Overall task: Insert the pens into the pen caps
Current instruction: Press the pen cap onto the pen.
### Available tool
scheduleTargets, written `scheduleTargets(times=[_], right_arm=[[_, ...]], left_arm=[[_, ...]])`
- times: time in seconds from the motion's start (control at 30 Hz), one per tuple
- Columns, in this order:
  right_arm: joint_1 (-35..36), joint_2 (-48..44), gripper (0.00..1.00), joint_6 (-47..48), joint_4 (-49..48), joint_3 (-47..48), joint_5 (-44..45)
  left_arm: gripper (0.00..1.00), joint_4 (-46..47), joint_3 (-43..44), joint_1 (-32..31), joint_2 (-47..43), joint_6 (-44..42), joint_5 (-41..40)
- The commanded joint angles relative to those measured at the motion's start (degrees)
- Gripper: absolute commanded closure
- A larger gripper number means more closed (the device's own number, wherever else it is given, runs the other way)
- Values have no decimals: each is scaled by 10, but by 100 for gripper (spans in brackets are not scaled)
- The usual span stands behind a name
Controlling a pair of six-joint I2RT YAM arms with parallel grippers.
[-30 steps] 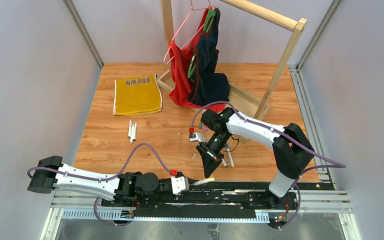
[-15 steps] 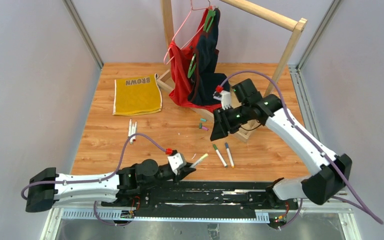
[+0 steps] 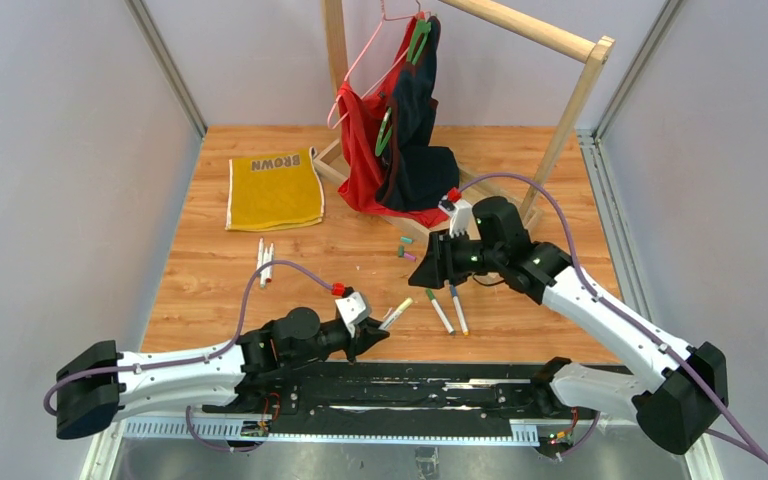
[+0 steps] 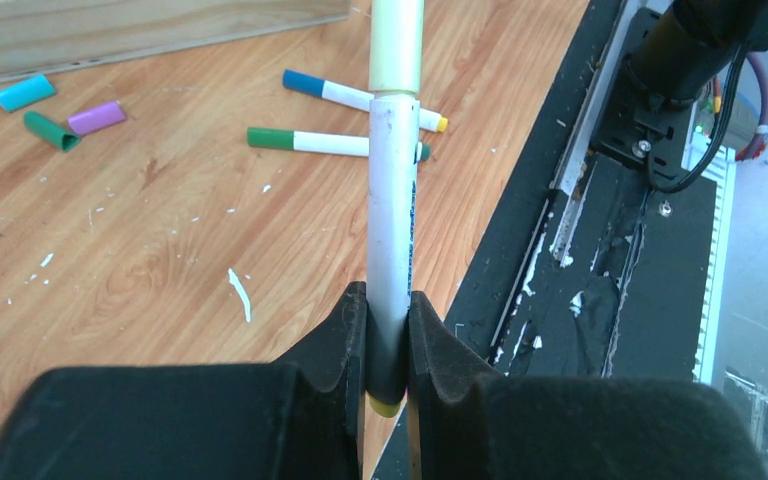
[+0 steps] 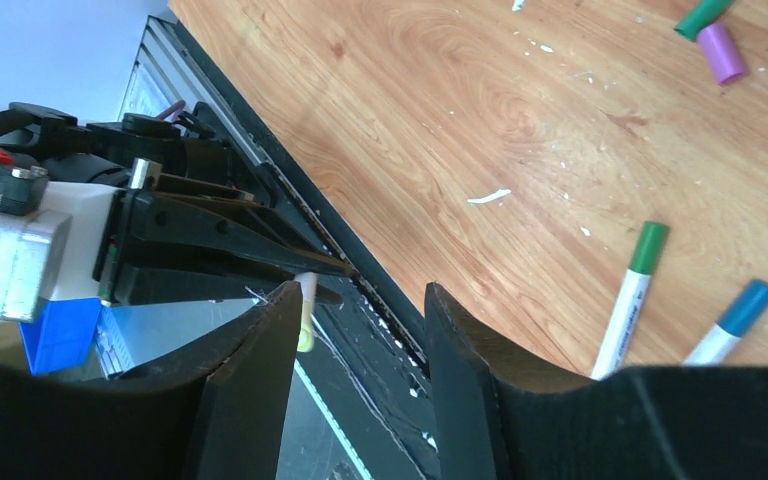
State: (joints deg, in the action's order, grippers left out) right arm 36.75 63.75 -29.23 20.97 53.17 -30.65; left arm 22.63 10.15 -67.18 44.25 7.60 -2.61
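Pinches the yellow pen (image 4: 393, 180) narrowly in the left gripper (image 4: 388, 295), by its tail end, at the 6 o'clock edge of the table (image 3: 340, 285); pale cap seemingly seated on the far end. Spreads the right gripper (image 5: 362, 295) moderately wide, empty, between the loose caps (image 4: 97, 117) and the green pen (image 3: 438, 311). Shows the blue pen (image 3: 458, 310) just at its 3 o'clock (three more pens (image 3: 263, 262) lie toward 9 o'clock). Could catch both neighbours if lowered between them. Could let the yellow one pivot, gripped so near its end.
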Motion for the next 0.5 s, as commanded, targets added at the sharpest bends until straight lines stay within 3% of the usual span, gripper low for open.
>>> scheduleTargets(times=[0.0,0.47], right_arm=[[36,-21,51,-42,-82,-16,31],[84,-29,51,-37,-51,-54,35]], left_arm=[[100,12,5,5,16,2,14],[100,9,4,6,12,1,6]])
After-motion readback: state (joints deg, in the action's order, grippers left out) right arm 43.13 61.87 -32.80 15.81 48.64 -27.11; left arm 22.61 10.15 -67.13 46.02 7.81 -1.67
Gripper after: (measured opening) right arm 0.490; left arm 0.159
